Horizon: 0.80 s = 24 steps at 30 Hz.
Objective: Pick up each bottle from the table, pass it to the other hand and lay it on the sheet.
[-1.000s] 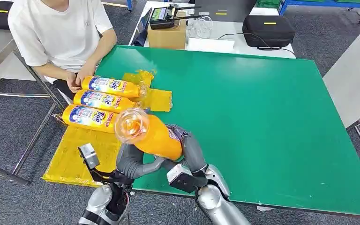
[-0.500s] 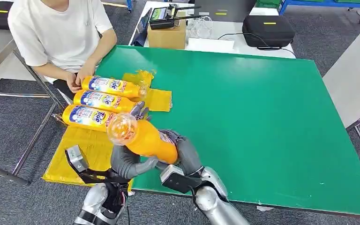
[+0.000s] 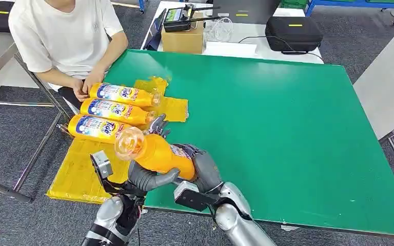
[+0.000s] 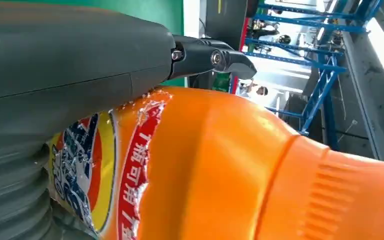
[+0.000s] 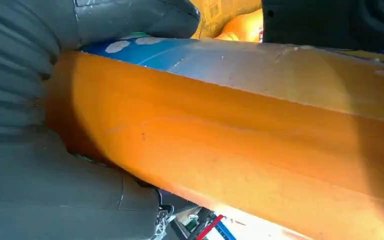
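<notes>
An orange Tide bottle [image 3: 161, 154] with a clear cap hangs above the table's near left edge, cap pointing left toward the yellow sheet [image 3: 79, 174]. My left hand [image 3: 149, 177] grips its body from below, its fingertips [image 3: 157, 123] showing past the bottle. My right hand [image 3: 205, 169] holds its base end. The left wrist view shows the thumb [image 4: 80, 50] lying across the bottle [image 4: 230, 165]. In the right wrist view the bottle [image 5: 230, 130] rests against the palm [image 5: 40, 190]. Three more Tide bottles [image 3: 110, 110] lie side by side on the sheet.
A person in a white shirt [image 3: 61, 36] sits at the far left corner, hands [image 3: 84, 87] by the farthest bottle. The green table [image 3: 287, 128] stretches bare to the right. A cardboard box [image 3: 183, 38] and a black case [image 3: 293, 33] stand behind it.
The held bottle has moved left and lower, toward the sheet, and tilted flatter. Both hands went with it, and the left hand's fingers have not closed farther around the bottle.
</notes>
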Each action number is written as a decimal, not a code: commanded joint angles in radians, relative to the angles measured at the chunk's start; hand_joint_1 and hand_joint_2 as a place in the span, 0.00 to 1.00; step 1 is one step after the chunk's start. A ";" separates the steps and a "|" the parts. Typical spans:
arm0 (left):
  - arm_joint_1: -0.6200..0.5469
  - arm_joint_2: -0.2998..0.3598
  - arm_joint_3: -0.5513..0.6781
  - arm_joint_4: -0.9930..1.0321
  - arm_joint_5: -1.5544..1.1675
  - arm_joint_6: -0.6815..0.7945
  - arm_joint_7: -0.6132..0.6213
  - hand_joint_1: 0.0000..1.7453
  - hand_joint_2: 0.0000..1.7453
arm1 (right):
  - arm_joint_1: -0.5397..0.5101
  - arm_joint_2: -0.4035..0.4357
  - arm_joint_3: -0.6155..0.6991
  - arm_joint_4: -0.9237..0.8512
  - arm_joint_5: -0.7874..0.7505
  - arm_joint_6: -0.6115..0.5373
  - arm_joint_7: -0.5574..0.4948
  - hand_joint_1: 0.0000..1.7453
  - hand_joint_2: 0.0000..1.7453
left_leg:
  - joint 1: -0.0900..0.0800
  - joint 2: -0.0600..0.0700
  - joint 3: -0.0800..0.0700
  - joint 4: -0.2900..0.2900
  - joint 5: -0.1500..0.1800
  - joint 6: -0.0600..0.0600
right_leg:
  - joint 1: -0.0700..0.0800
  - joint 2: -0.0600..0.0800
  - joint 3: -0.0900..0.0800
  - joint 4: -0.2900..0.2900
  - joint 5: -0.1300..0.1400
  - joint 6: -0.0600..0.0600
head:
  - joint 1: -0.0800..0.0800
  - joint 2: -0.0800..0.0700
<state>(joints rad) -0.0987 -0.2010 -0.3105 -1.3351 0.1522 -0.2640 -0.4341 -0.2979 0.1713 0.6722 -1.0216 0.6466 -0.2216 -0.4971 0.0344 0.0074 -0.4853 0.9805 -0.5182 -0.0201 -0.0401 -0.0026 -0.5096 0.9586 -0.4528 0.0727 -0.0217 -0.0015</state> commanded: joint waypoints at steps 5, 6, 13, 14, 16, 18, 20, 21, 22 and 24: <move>-0.074 0.012 -0.002 0.100 0.095 -0.070 0.021 1.00 1.00 | -0.045 -0.005 0.102 0.050 -0.006 -0.014 -0.061 0.00 0.00 | 0.000 -0.001 0.002 -0.002 0.000 0.003 | 0.001 0.000 0.002 -0.002 0.000 -0.005 | 0.000 0.000; -0.076 0.008 0.004 0.101 0.115 -0.074 0.027 1.00 1.00 | -0.039 -0.004 0.100 0.042 -0.010 -0.024 -0.061 0.00 0.00 | 0.000 -0.001 0.001 -0.001 0.000 0.002 | 0.001 0.000 0.001 -0.001 0.000 -0.004 | 0.000 0.000; -0.054 0.001 0.037 0.060 0.228 -0.079 0.060 1.00 1.00 | -0.016 0.000 0.087 0.014 -0.012 -0.095 -0.063 0.00 0.00 | 0.000 -0.001 0.002 -0.002 0.000 0.003 | 0.001 0.000 0.002 -0.002 0.000 -0.005 | 0.000 0.000; -0.048 0.005 0.038 0.056 0.229 -0.079 0.060 1.00 1.00 | -0.012 0.001 0.089 0.012 -0.011 -0.098 -0.064 0.00 0.00 | 0.000 -0.001 0.001 -0.001 0.000 0.002 | 0.001 0.000 0.001 -0.001 0.000 -0.004 | 0.000 0.000; -0.038 0.016 0.038 0.044 0.184 -0.033 0.051 1.00 1.00 | 0.003 0.005 0.083 0.007 -0.016 -0.117 -0.064 0.00 0.00 | 0.000 0.000 0.002 -0.002 0.000 0.002 | 0.001 0.001 0.001 -0.001 0.000 -0.004 | 0.000 0.000; -0.041 0.031 0.031 0.047 0.117 0.015 0.025 1.00 1.00 | 0.009 0.002 0.083 0.010 -0.021 -0.125 -0.066 0.00 0.00 | 0.000 0.000 0.002 -0.002 0.000 0.002 | 0.001 0.001 0.002 -0.002 0.000 -0.004 | 0.000 0.000; -0.049 0.051 0.021 0.052 0.014 0.089 0.009 1.00 1.00 | 0.014 -0.002 0.079 0.008 -0.019 -0.139 -0.068 0.00 0.00 | 0.000 0.000 0.001 -0.002 0.000 0.002 | 0.001 0.001 0.001 -0.001 0.000 -0.003 | 0.000 0.000; -0.058 0.074 0.014 0.054 -0.111 0.158 -0.027 1.00 1.00 | 0.020 -0.007 0.070 0.002 -0.030 -0.137 -0.077 0.00 0.00 | 0.000 0.000 0.003 -0.003 0.000 0.003 | 0.001 0.001 0.003 -0.002 0.000 -0.005 | 0.000 0.000; -0.061 0.095 0.017 0.056 -0.149 0.170 -0.021 1.00 1.00 | 0.028 -0.009 0.061 -0.005 -0.042 -0.134 -0.083 0.00 0.00 | 0.000 -0.001 0.002 -0.002 0.000 0.002 | 0.001 0.000 0.002 -0.002 0.000 -0.004 | 0.000 0.000; -0.060 0.131 0.050 0.057 -0.218 0.199 -0.019 1.00 1.00 | 0.045 -0.014 0.045 -0.023 -0.052 -0.132 -0.090 0.00 0.00 | 0.000 0.000 0.002 -0.003 0.000 0.002 | 0.001 0.001 0.002 -0.002 0.000 -0.005 | 0.000 0.000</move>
<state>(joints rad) -0.1133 -0.1961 -0.2815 -1.3207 0.1630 -0.1952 -0.4414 -0.2731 0.1801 0.7103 -1.0147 0.6222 -0.3548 -0.5501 0.0344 0.0074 -0.4860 0.9805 -0.5182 -0.0201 -0.0401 -0.0025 -0.5098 0.9586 -0.4529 0.0727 -0.0217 -0.0015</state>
